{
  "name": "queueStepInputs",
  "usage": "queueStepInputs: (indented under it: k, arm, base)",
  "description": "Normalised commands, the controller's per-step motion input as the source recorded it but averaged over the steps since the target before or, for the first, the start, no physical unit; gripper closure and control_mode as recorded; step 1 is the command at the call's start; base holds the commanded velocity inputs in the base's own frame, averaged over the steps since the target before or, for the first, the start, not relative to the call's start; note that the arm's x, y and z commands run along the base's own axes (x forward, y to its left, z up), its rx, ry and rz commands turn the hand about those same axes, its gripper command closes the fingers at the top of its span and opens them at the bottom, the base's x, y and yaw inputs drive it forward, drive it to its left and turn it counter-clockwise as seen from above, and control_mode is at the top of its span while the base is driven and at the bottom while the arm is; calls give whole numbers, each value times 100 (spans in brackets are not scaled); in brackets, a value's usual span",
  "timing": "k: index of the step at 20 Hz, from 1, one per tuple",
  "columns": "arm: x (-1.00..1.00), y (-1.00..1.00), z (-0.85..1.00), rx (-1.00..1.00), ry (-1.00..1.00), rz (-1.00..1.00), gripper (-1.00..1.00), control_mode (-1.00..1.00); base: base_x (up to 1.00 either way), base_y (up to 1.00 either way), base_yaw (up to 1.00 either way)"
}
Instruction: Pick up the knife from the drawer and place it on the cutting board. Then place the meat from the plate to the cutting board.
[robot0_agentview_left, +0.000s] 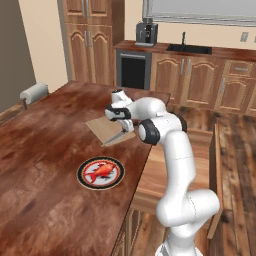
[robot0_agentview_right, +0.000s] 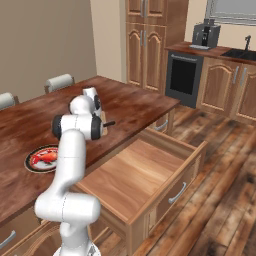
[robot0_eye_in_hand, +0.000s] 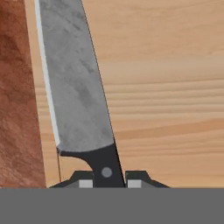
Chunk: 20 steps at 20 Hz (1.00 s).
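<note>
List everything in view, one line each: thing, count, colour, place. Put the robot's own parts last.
knife: one, black handle, silver-grey blade, held over the cutting board.
cutting board: one, pale tan, on the table near its drawer-side edge.
plate: one, black rim, red ring, white centre, on the table nearer the base than the board.
meat: one, red-orange, on the plate.
table: one, dark reddish wood.
drawer: one, light brown, pulled open below the table edge; no contents visible.
coffee machine: one, dark, on the far counter.
sink: one, black, in the far counter.
oven: one, black, under the counter.
gripper: one, dark fingertips, shut on the knife handle.
</note>
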Motion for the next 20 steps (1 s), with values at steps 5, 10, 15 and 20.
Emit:
queueStepInputs:
  k: [5, 10, 15, 20]
  arm:
    - [7, 0, -23, 2, -1, 0, -100, -100]
    - [-13, 0, -1, 3, -12, 0, -100, -100]
    - [-42, 0, 8, 2, -8, 0, -100, -100]
    - [-65, -2, 7, 2, -8, 0, -100, -100]
  base:
    - [0, 0, 0]
    - [0, 0, 0]
    - [0, 0, 0]
    - [0, 0, 0]
